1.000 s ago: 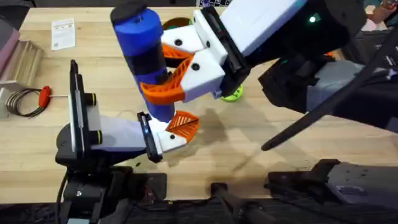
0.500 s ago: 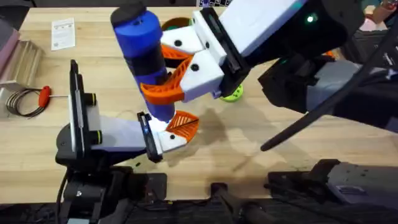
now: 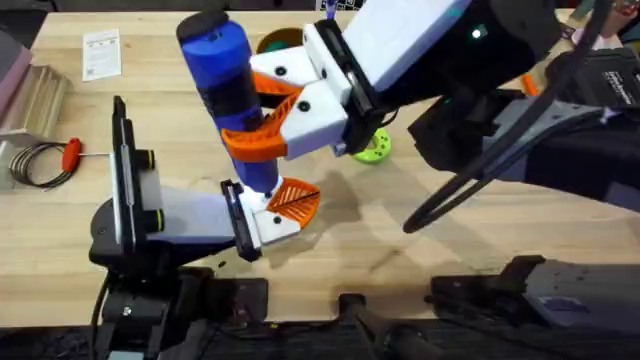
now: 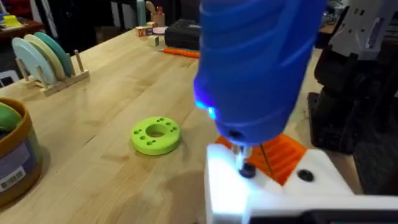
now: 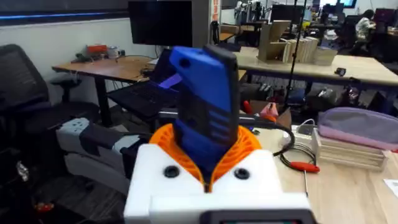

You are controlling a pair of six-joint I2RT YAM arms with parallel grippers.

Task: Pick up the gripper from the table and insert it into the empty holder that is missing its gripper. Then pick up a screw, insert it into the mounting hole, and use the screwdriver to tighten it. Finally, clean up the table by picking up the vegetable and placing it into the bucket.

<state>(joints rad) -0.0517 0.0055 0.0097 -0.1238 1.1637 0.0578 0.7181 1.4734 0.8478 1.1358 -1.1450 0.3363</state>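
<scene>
Seen from overhead, held upright over the table (image 3: 480, 245): the screwdriver (image 3: 232, 95), chunky and blue with dark bands, clamped at mid-body between the orange pads of the right gripper (image 3: 262, 112), closed firmly around it. Pressed down at its short metal tip (image 4: 242, 163) onto a dark screw head (image 4: 247, 170) in the white holder (image 3: 268, 225), at the end of the grey arm (image 3: 150, 215) with yellow rings. Lit blue near the tip. Seated in the holder beside the tip: the orange gripper (image 3: 293, 200). Left on the wood nearby: a green disc (image 4: 155, 135). At the table's far edge, partly hidden behind the right gripper: the bucket (image 3: 277, 42), orange-brown. Left gripper's opening: cannot be told.
</scene>
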